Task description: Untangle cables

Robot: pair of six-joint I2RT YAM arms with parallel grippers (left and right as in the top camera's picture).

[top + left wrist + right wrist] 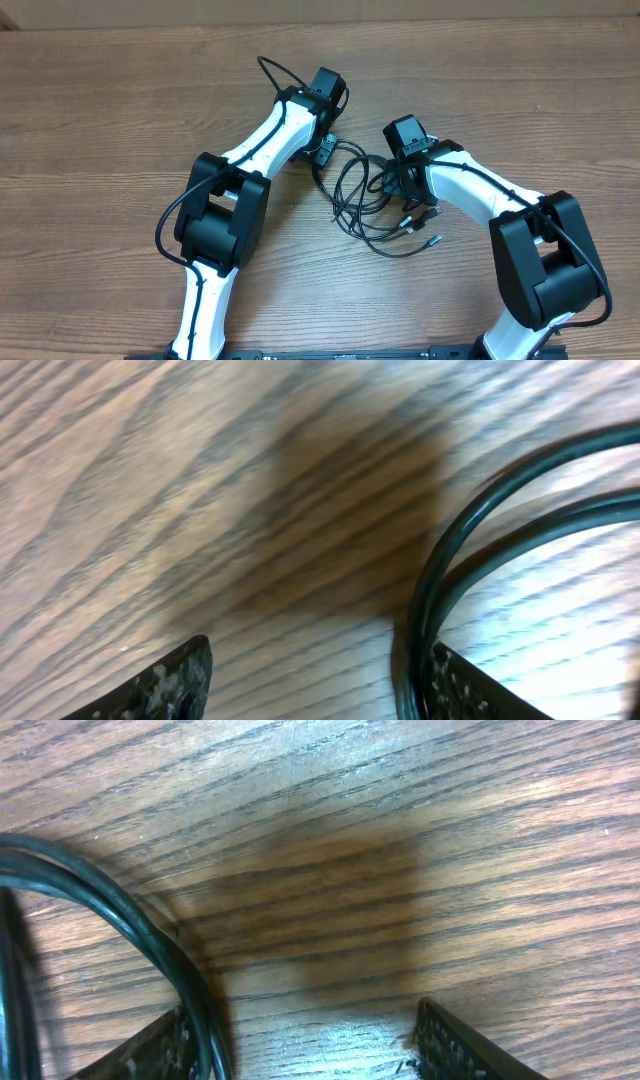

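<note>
Several thin black cables (365, 195) lie in overlapping loops on the wooden table between my two arms, with plug tips (434, 240) fanned out at the lower right. My left gripper (322, 152) is down at the tangle's upper left edge. In the left wrist view it (320, 682) is open, and two cable strands (447, 565) curve down along the inside of its right finger (470, 690). My right gripper (402, 182) is low over the tangle's right side. In the right wrist view it (300, 1042) is open, with a cable (150, 935) running against its left finger (140, 1052).
The wooden table (100, 120) extends around the tangle on all sides. Each arm's own thicker black wire (275, 72) loops beside its wrist. The arm bases stand at the near edge (330, 352).
</note>
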